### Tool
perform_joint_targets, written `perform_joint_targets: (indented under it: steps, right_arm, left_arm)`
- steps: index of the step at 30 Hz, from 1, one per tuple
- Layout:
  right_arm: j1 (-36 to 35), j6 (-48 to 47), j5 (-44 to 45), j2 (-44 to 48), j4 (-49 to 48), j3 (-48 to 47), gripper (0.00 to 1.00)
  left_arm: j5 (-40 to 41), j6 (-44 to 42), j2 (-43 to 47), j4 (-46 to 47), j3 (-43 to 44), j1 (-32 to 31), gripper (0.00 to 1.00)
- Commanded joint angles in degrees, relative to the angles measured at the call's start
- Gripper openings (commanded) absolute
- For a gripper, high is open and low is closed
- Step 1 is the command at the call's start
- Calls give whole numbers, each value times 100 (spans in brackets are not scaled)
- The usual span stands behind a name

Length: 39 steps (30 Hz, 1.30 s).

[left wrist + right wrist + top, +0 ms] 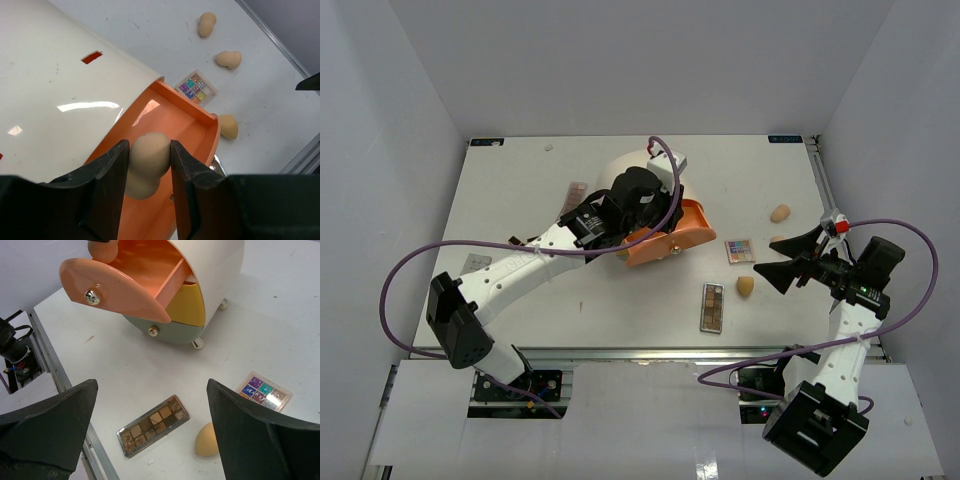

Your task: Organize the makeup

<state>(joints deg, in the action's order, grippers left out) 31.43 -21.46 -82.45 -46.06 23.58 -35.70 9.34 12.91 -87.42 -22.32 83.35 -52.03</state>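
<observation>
My left gripper (pixel 150 156) hangs over the pulled-out orange drawer (pixel 197 125) of the cream organizer (pixel 60 90). Its jaws are closed on a beige sponge (pixel 148 162), and both pads touch the sponge's upper lobe. My right gripper (pixel 152 390) is open and empty, off to one side of a brown eyeshadow palette (pixel 153 424). A beige sponge (pixel 206 440) lies beside that palette, and a colourful palette (pixel 264 391) lies farther right. From above, the right gripper (pixel 767 257) is at the table's right, near the colourful palette (pixel 740 250) and the brown palette (pixel 712 307).
Three more sponges (pixel 206 23) (pixel 229 59) (pixel 228 126) lie on the white table right of the organizer. Below the orange drawer sit a yellow drawer (pixel 187 305) and a grey drawer (pixel 160 330). Another palette (pixel 577 191) lies behind the left arm. A metal rail (pixel 55 370) marks the table's near edge.
</observation>
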Motion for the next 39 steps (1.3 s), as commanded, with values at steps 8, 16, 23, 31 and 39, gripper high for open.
perform_joint_targets:
  steps: [8,16,23,31,39]
  right_arm:
    - [39,-174,128,144,-143,81,97]
    - [38,-526,531,39,24,-142,97]
    - [-303,-1893,3067,-835,1736,-1402,98]
    - [-2206,-1249,6122,-1879,1641,-1334,94]
    - [-3026,-721,6526,-2427,1340,-1006,88]
  left_arm:
    - [31,-14,493,-60,65,-53,68]
    - [106,-138,1126,-61,-43,-53,69]
    - [1103,-408,2856,178,-1342,-36,76]
    - [2011,-28,4927,389,-3801,407,83]
    - [2047,5,5028,394,-4370,528,84]
